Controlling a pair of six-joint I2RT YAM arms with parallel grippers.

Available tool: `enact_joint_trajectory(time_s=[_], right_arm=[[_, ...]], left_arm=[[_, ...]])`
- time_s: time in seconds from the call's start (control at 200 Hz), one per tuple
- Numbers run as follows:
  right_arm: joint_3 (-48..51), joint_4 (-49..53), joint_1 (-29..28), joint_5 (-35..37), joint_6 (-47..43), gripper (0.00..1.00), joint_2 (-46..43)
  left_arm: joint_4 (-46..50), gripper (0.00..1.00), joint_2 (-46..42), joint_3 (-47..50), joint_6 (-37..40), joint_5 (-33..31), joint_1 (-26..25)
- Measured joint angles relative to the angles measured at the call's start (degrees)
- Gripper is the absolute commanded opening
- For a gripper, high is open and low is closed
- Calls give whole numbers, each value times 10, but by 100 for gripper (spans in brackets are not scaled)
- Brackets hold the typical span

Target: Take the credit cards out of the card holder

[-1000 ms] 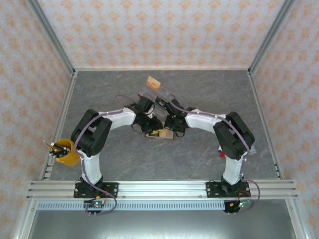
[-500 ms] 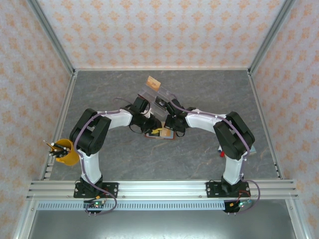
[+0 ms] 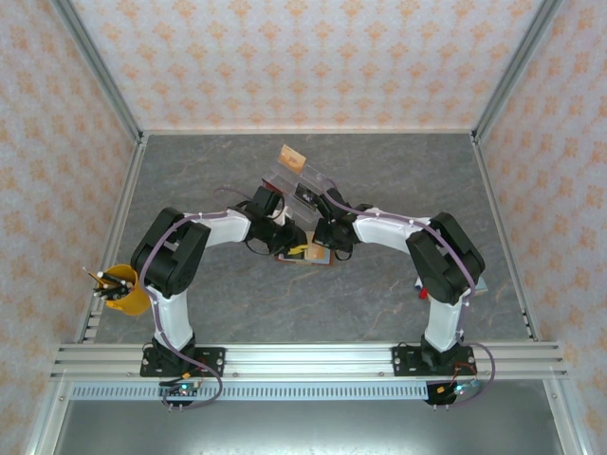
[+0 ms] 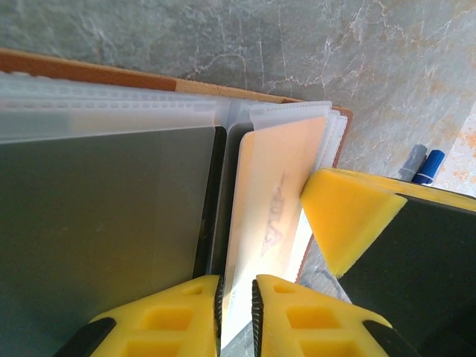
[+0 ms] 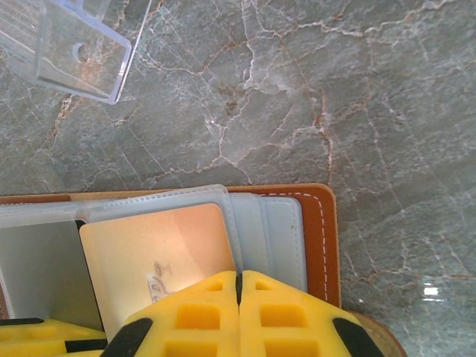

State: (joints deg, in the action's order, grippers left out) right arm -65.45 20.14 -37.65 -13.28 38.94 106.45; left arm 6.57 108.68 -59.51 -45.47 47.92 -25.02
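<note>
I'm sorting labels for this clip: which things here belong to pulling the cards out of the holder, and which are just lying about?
Part of the job:
card holder
tan-orange card in its clear sleeve
dark card in the next sleeve

Lying about:
yellow pen cup
clear plastic box
blue markers

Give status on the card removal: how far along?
Done: one loose card lies beyond the holder, by the clear box. In hand: the left gripper straddles the tan card, which sits in its sleeve; grip unclear. The right gripper is shut, tips at the sleeves. Left: that card and the dark card.
</note>
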Motion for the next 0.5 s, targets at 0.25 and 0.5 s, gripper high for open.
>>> enact_joint_trajectory(time_s=[0.25, 0.5], right_arm=[[1, -2, 0, -1, 0, 5, 0], [4, -7, 3, -8, 0, 3, 0]], left_arm=[[3, 16, 0, 0, 5, -3, 0], [3, 15, 0, 0, 5, -3, 0]])
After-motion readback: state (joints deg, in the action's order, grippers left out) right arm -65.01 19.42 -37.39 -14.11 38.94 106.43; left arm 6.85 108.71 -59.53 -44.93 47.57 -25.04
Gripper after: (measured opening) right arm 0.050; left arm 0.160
